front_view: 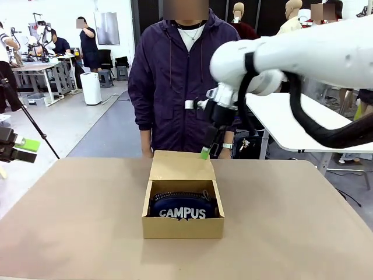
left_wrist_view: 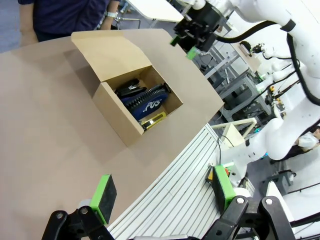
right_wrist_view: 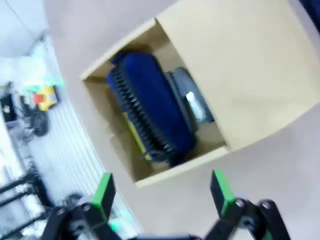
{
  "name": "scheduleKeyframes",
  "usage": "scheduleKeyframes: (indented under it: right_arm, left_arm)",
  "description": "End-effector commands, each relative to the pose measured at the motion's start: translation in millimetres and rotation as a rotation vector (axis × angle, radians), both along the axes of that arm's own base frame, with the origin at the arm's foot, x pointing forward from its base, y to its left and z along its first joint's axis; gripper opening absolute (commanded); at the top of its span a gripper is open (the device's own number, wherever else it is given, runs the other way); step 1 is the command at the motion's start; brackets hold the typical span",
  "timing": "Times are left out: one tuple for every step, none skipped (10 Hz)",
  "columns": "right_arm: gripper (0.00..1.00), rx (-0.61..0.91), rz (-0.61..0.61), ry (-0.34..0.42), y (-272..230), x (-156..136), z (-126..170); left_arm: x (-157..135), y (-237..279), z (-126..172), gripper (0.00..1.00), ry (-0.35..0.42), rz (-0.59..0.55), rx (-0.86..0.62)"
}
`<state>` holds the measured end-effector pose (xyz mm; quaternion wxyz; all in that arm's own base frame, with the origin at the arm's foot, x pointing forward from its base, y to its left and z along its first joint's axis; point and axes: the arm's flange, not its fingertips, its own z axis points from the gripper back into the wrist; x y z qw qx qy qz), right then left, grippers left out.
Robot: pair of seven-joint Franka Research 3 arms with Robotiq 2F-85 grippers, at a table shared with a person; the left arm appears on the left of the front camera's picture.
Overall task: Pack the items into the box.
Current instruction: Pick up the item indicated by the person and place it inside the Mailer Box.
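The brown cardboard box [front_view: 182, 226] sits mid-table with its flap lid [front_view: 181, 165] folded back toward the person. Inside lies the navy "CAMPUS" pouch [front_view: 182, 208]. From the left wrist view, the black stapler [left_wrist_view: 129, 87] lies on one side of the pouch [left_wrist_view: 146, 101] and the yellow utility knife [left_wrist_view: 153, 119] on the other. The right wrist view looks down on the same items: pouch [right_wrist_view: 152, 107], stapler [right_wrist_view: 191, 100], knife [right_wrist_view: 134, 131]. My right gripper [front_view: 207, 149] hangs open and empty above the box's far right corner. My left gripper [front_view: 26, 150] stays open at the far left, away from the box.
A person in a dark purple jacket [front_view: 178, 87] stands at the far edge behind the box. Bare tan tabletop [front_view: 76, 221] surrounds the box on all sides. A white table [front_view: 291, 122] stands beyond, to the right.
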<state>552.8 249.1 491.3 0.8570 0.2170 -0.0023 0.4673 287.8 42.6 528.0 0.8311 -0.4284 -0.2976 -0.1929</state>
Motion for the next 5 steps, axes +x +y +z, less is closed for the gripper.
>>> scheduleKeyframes:
  right_arm:
    - [1.0, 0.231, -0.226, 0.099, -60.1, -45.8, 7.6]
    - [1.0, 0.304, -0.354, 0.103, -93.4, -76.7, 18.4]
    - [1.0, 0.377, -0.459, 0.097, -129.9, -114.1, 28.8]
    - [1.0, 0.441, -0.613, 0.093, -167.7, -149.2, 33.3]
    - [1.0, 0.51, -0.717, 0.11, -203.7, -178.4, 29.2]
  left_arm:
    - [0.1, 1.5, -0.3, 1.0, -0.012, -0.011, 0.0]
    - [0.1, 1.5, -0.3, 1.0, -0.012, -0.011, 0.0]
    - [0.1, 1.5, -0.3, 1.0, -0.012, -0.011, 0.0]
    - [0.1, 1.5, -0.3, 1.0, -0.012, -0.011, 0.0]
    - [0.1, 1.5, -0.3, 1.0, -0.012, -0.011, 0.0]
